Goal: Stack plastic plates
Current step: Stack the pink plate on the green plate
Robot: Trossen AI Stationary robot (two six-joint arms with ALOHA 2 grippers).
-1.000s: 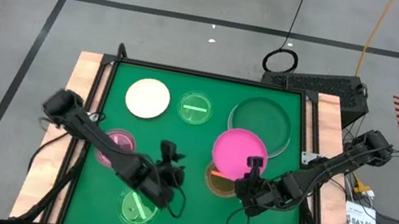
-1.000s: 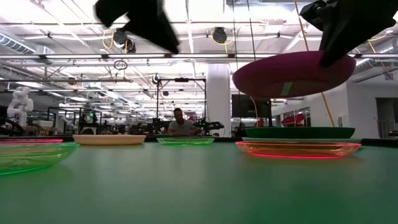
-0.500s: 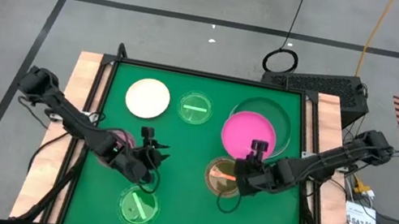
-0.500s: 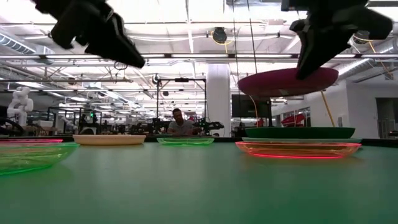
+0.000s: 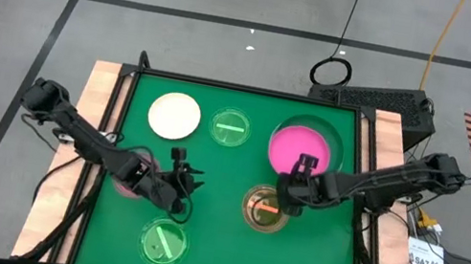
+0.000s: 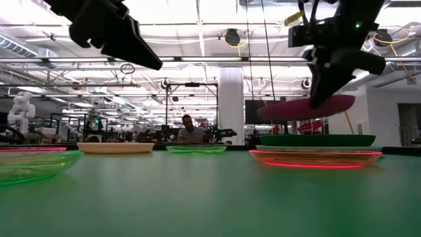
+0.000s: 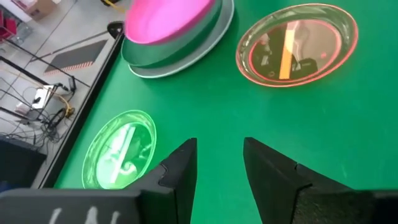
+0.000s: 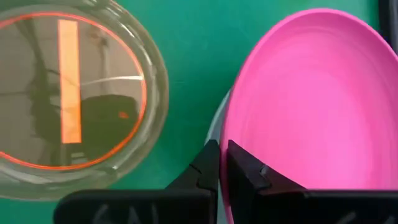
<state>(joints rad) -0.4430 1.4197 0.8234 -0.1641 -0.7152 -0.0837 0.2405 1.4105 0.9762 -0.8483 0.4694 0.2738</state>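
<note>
My right gripper point(image 5: 304, 164) is shut on the hot-pink plate point(image 5: 299, 147), which hangs just above the dark-green plate point(image 5: 331, 141) at the table's far right. The low view shows the hot-pink plate point(image 6: 306, 108) clear of the dark-green plate point(image 6: 316, 139). An amber dish point(image 5: 263, 207) lies nearer. My left gripper point(image 7: 219, 152) hovers open over bare mat at mid-left point(image 5: 194, 181), touching nothing. A cream plate point(image 5: 174, 114) and a green dish point(image 5: 230, 127) lie flat at the far left, and another green dish point(image 5: 163, 242) near the front. My right gripper pinches the hot-pink plate's near rim point(image 8: 239, 134) between its two fingers, one finger over the inside and one under the outside. The fingers slant down from the near side. The plate is lifted clear and nearly level above the dark-green plate.
A translucent pink dish point(image 5: 124, 180) lies at the left edge, partly under my left arm. Wooden rails point(image 5: 101, 99) border the green mat on both sides. Bare mat point(image 5: 227, 179) lies between the two grippers. A person sits far behind the table point(image 6: 191, 131).
My right gripper has carried the hot-pink plate from over the amber dish toward the far edge, and lower, so it now hangs over the dark-green plate. My left gripper has drawn back from the near green dish toward the table's left and far side.
</note>
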